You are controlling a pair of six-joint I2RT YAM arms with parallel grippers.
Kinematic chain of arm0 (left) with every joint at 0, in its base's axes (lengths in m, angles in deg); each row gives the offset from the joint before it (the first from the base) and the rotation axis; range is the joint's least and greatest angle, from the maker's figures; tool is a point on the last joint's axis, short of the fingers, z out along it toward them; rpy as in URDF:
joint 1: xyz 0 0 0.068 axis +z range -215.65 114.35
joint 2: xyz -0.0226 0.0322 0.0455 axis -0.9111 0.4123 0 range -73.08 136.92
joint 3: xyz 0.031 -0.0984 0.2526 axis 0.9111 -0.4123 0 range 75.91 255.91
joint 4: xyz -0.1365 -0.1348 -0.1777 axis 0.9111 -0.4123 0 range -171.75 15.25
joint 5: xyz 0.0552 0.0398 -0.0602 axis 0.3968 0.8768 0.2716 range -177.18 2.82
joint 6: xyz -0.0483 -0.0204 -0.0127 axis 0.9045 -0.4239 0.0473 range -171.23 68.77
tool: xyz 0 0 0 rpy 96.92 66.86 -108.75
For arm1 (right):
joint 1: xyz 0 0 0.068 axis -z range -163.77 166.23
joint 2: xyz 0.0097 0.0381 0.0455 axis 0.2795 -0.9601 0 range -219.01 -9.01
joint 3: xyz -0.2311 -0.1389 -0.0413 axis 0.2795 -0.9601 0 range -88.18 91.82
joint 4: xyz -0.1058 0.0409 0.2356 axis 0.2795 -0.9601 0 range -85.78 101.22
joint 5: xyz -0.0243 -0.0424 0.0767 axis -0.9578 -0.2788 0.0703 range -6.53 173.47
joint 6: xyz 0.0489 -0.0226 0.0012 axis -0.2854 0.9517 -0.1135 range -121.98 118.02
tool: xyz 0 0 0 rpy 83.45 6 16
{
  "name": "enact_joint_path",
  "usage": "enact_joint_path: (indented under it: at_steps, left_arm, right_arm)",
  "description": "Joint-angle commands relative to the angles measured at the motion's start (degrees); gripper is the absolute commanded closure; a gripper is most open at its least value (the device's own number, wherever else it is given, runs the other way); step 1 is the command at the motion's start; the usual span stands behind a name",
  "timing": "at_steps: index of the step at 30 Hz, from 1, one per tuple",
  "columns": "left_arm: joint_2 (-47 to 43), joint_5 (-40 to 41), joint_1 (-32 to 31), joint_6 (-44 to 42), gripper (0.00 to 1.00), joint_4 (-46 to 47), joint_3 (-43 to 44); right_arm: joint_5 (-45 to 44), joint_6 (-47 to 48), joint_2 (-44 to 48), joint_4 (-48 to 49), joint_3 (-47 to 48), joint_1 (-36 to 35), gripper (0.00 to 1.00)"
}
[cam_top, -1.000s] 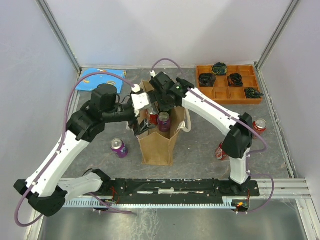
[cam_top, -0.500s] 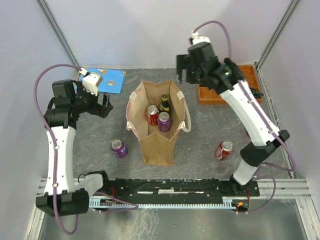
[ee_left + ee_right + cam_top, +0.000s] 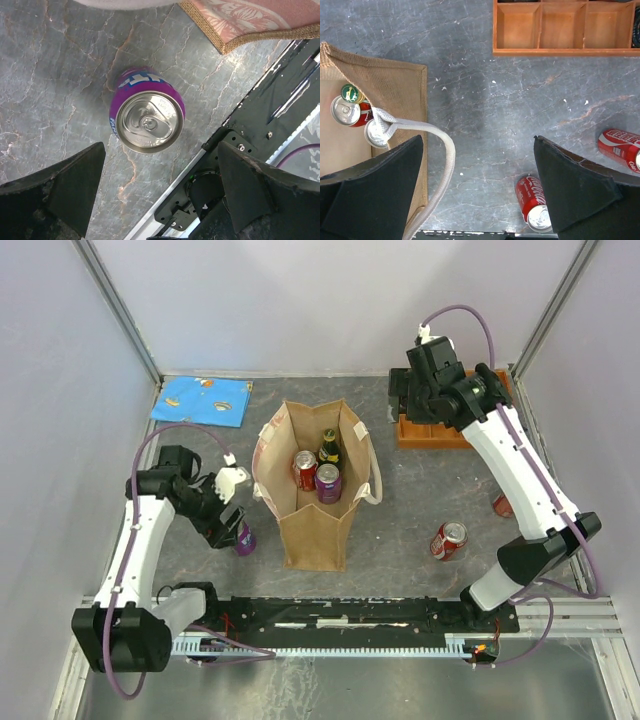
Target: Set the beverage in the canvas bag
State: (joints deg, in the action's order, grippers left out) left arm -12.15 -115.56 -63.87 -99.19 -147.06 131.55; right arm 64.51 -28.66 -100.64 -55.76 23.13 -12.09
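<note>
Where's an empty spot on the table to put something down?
Bare grey tabletop lies between the tan canvas bag, the orange wooden tray and the standing red cans. Left of the bag is crowded: purple can under the left gripper.

You can read white Coca-Cola script on the red aluminium can (image 3: 532, 200) standing upright; the purple aluminium can (image 3: 145, 115) shows only cut-off lettering.

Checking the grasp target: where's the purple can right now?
In the top view, the purple can stands upright just left of the canvas bag, near its base, directly under the open left gripper, not yet grasped.
</note>
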Motion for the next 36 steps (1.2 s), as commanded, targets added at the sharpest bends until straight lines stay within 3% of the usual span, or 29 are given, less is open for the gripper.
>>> enact_joint_path:
  at_steps: [1, 17, 19, 24, 27, 30, 36]
  left_arm:
    - [0.0, 1.0, -3.4, -1.5, 0.01, 2.5, -0.7]
    - [2.9, 7.5, -7.5, 3.1, 0.01, 19.8, -9.3]
    - [3.1, 7.2, -7.6, 4.0, 0.14, 20.9, -9.2]
    - [2.4, 6.4, -7.6, 7.4, 0.69, 22.0, -8.7]
    - [1.0, 8.8, -7.4, 11.8, 0.92, 22.3, -6.7]
    - [-1.4, 11.0, -4.8, 15.3, 0.97, 21.9, -3.6]
    - [0.8, 10.8, 9.6, 18.6, 0.97, 21.2, 8.6]
  right_arm:
    - [0.8, -1.3, 2.7, 0.8, -0.5, 0.3, 0.01]
    - [0.4, -3.0, 5.0, 1.2, -2.3, 0.4, 0.01]
    - [0.4, -3.2, 5.2, 1.3, -2.6, 0.4, 0.01]
    - [0.4, -3.3, 5.7, 1.9, -3.5, 0.4, 0.01]
    - [0.5, -3.3, 5.8, 1.9, -3.6, 0.4, 0.01]
    - [0.4, -3.1, 6.1, 1.8, -3.7, 0.5, 0.01]
    - [0.6, -2.6, 6.6, 2.1, -4.3, 0.6, 0.01]
